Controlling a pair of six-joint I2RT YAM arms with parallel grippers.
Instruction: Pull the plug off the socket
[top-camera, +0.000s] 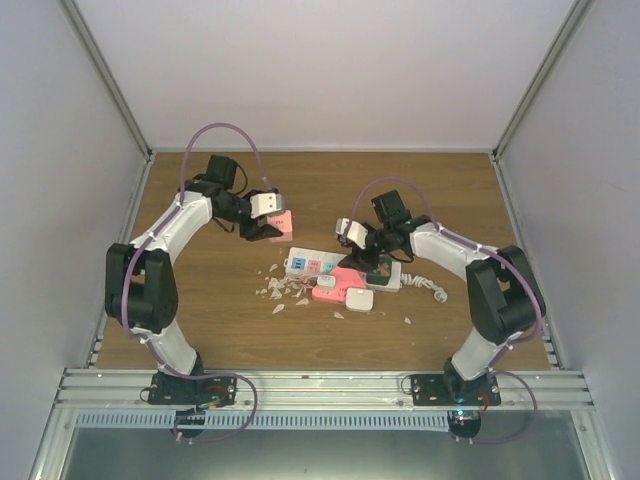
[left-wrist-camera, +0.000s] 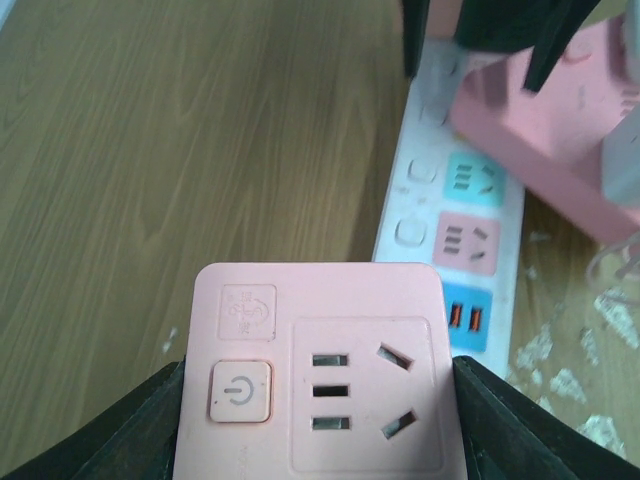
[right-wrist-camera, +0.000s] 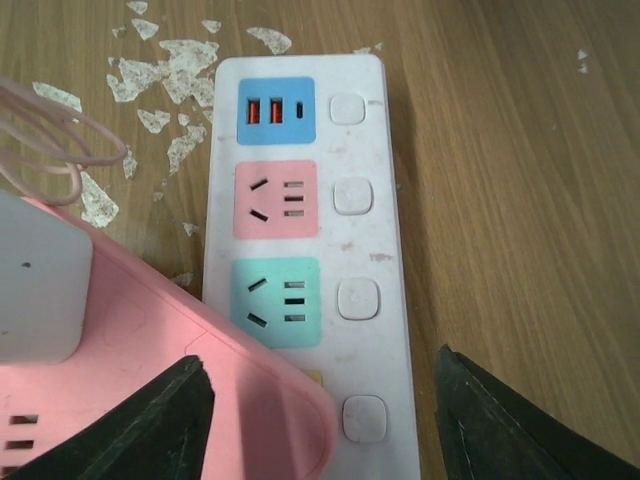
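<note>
Straddling socket (right-wrist-camera: 312, 240): right hand (right-wrist-camera: 320, 362) | gripping pink plug (left-wrist-camera: 335, 310): left hand (left-wrist-camera: 318, 372)

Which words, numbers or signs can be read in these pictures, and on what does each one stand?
Power sign (a circle with a short stroke), no letters: on the square button of the pink socket block.
The embossed mark above that button: too faint to read.
The white power strip: no readable text; its buttons show no marks.
</note>
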